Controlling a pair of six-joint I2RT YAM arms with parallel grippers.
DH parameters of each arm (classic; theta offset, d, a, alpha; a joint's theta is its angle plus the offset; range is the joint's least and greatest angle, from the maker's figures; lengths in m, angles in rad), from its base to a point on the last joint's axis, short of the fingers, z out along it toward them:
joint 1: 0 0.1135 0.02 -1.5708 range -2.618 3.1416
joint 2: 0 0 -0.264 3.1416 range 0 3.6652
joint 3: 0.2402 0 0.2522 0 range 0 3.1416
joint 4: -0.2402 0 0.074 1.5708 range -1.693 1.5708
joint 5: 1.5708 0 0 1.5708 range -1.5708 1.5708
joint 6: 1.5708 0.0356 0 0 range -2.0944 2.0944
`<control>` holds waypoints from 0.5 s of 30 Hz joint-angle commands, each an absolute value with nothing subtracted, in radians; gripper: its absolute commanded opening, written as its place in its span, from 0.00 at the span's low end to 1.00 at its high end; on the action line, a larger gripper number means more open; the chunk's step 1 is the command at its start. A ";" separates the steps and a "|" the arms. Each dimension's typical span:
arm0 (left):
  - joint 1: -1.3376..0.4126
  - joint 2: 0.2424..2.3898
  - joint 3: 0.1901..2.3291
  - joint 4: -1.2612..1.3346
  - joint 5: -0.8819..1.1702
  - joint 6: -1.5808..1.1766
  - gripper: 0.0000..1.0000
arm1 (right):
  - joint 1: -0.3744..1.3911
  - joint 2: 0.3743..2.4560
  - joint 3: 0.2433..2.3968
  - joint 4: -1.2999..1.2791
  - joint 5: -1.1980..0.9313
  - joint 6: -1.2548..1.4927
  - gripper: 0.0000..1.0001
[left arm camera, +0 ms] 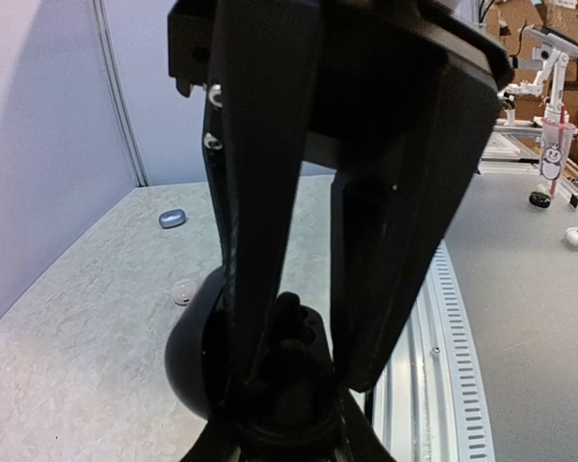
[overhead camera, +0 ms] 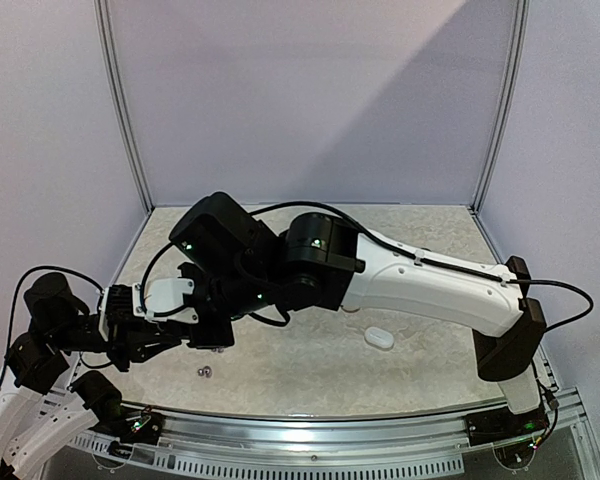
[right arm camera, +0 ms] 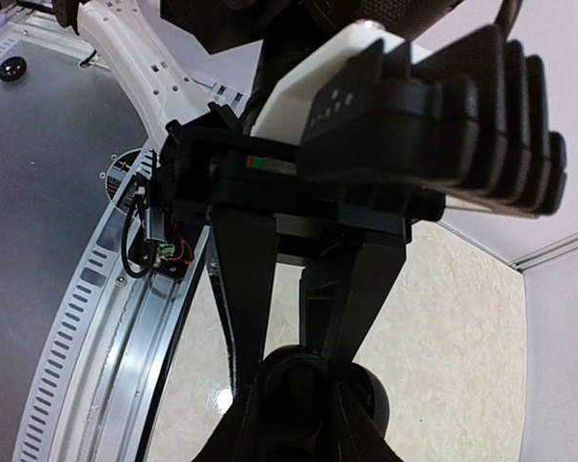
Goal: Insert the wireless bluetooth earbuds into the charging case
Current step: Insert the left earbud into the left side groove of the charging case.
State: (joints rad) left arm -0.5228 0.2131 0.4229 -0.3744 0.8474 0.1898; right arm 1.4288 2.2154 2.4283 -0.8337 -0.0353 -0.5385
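Marbled tabletop (overhead camera: 310, 375); left gripper (right arm camera: 303, 351) clamps narrowly on black charging case (left arm camera: 188, 371), right gripper (left arm camera: 303, 327) directly opposite at the case, its hold impossible to tell

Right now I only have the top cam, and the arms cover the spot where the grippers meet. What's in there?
Observer: A black case. On the left wrist cam, black fingers meet at it.
Operator: Anything else on the table that I miss?
Observer: A grey oval, lying flat past the fingers, well apart from the case. Bud or case, I can't tell.
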 commanded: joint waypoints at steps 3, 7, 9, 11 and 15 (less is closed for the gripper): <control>-0.535 0.201 0.414 -0.321 0.836 0.152 0.00 | 1.429 2.198 2.443 -0.841 -0.036 -0.525 0.29; -0.533 0.211 0.414 -0.320 0.797 0.141 0.00 | 1.430 2.142 2.439 -0.804 -0.135 -0.492 0.30; -0.532 0.210 0.414 -0.322 0.778 0.142 0.00 | 1.430 2.098 2.406 -0.760 -0.221 -0.467 0.30; -0.531 0.210 0.414 -0.325 0.760 0.148 0.00 | 1.425 2.028 2.326 -0.671 -0.281 -0.424 0.30; -0.530 0.206 0.421 -0.340 0.736 0.171 0.00 | 1.386 1.919 2.167 -0.470 -0.220 -0.293 0.25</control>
State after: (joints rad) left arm -0.5232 0.2131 0.4229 -0.3363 0.7761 0.1562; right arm 1.4193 2.0506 2.2597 -0.6903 -0.2111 -0.4347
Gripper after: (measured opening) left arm 0.225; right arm 0.286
